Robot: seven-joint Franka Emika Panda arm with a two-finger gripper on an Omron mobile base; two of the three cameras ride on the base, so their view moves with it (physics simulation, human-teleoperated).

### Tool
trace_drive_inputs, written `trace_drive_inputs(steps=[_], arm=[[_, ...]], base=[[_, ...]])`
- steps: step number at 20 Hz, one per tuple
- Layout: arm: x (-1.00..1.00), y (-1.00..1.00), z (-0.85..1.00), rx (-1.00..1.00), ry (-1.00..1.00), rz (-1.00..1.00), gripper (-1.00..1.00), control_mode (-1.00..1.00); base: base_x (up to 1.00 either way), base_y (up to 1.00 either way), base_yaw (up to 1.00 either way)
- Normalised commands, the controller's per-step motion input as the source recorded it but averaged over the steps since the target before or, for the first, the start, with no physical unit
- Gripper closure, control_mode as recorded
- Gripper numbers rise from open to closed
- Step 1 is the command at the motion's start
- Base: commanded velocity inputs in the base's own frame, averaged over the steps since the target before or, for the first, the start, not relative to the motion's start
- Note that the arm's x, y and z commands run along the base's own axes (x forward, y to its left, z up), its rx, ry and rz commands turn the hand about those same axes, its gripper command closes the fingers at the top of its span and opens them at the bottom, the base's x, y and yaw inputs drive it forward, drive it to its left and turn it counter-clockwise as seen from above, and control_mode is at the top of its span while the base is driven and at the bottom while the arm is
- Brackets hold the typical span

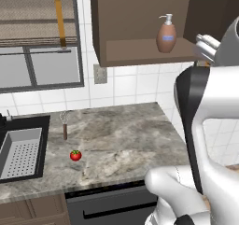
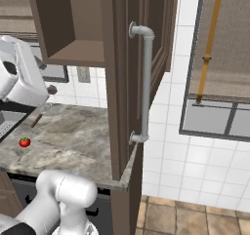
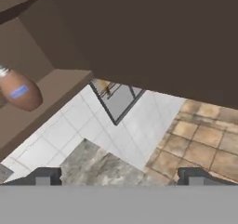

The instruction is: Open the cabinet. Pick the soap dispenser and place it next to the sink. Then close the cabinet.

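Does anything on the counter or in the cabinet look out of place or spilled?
Nothing is spilled or damaged. The soap dispenser stands upright in the open cabinet. A small tomato lies loose on the bare counter, a thin utensil beyond it.

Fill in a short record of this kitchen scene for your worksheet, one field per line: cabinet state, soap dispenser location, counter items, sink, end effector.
Cabinet state: the dark brown wooden wall cabinet is open; its door with the long silver bar handle is swung out.
Soap dispenser location: the rounded brown bottle with white pump top stands upright on the cabinet shelf.
Counter items: a small red tomato and a thin brown-handled utensil lie apart on the grey marble counter.
Sink: the black-rimmed basin with grey perforated insert sits at the counter's left end.
End effector: open, holding nothing.
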Motion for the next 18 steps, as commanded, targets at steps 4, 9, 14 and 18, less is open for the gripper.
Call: trace_drive_inputs(steps=[4, 9, 14, 18], arm=[[0.34, -0.07, 0.14, -0.23, 0.11, 0.11, -1.0, -1.0], [0.37, -0.1, 0.01, -0.21, 0.01, 0.14, -1.0, -1.0], [0.48, -0.15, 0.0, -0.09, 0.0, 0.22, -1.0, -1.0], [0.42, -0.12, 0.09, -0.04, 0.0, 0.22, -1.0, -1.0]], base=[[0.0, 0.0, 0.0], [0.0, 0.0, 0.0], [0.0, 0.0, 0.0], [0.0, 0.0, 0.0]])
